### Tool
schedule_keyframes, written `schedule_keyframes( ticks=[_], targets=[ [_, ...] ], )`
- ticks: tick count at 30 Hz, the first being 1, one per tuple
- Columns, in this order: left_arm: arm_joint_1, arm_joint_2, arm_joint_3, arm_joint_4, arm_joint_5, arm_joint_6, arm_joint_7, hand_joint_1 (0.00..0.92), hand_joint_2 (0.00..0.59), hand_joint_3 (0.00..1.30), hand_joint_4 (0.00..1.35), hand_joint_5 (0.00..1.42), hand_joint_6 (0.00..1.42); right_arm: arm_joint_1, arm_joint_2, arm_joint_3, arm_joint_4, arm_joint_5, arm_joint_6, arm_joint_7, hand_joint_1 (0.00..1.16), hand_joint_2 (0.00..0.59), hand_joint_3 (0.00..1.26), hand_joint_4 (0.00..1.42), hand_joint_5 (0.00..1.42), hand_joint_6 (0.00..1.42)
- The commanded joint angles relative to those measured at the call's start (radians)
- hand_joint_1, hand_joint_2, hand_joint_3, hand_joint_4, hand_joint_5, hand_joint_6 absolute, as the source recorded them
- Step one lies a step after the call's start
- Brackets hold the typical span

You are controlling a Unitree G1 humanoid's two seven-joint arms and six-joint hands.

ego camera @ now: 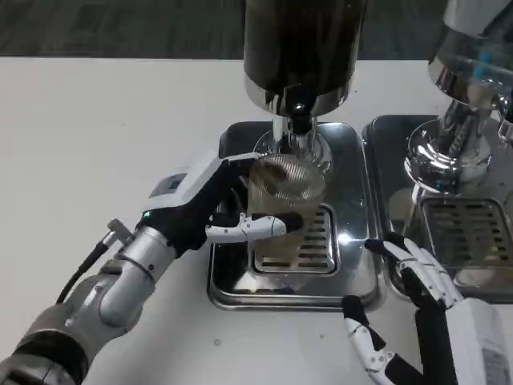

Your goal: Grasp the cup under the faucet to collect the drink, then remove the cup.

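A clear ribbed plastic cup (284, 188) stands on the steel drip tray (353, 241) right below the faucet (298, 128) of the dark drink dispenser (300, 48). My left hand (216, 204) wraps around the cup from the left, with fingers (256, 227) across its front. A little brownish drink seems to sit in the cup, though the level is hard to read. My right hand (417, 309) hovers at the tray's right front corner, fingers spread and holding nothing.
A second dispenser (469, 72) with a chrome base stands on its own drip tray (465, 233) at the right. The slotted grate (313, 241) lies under the cup. White table (104, 136) stretches to the left.
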Motion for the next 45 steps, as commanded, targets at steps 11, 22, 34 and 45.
schedule_keyframes(
  ticks=[11,22,34,45],
  targets=[
    [-0.019,0.001,-0.003,-0.016,-0.027,-0.022,-0.139,0.109,0.106,0.14,0.17,0.24,0.18,0.008,0.014,0.01,-0.005,-0.006,-0.002,-0.016,0.45,0.379,0.3,0.17,0.17,0.32],
    [0.041,0.059,0.051,-0.088,-0.085,-0.064,-0.151,0.047,0.073,0.04,0.07,0.18,0.1,-0.005,0.015,0.014,0.006,0.002,-0.008,-0.012,0.45,0.379,0.3,0.17,0.17,0.33],
    [0.239,0.177,0.212,-0.314,-0.312,-0.175,-0.253,0.0,0.092,0.03,0.05,0.18,0.12,-0.023,0.012,0.012,0.012,0.011,-0.02,-0.013,0.45,0.379,0.3,0.17,0.17,0.32],
    [0.317,0.212,0.348,-0.645,-0.884,-0.158,-0.663,0.0,0.117,0.43,0.41,0.43,0.27,-0.058,-0.004,0.002,0.029,0.033,-0.033,0.004,0.45,0.381,0.3,0.17,0.17,0.31]
  ],
)
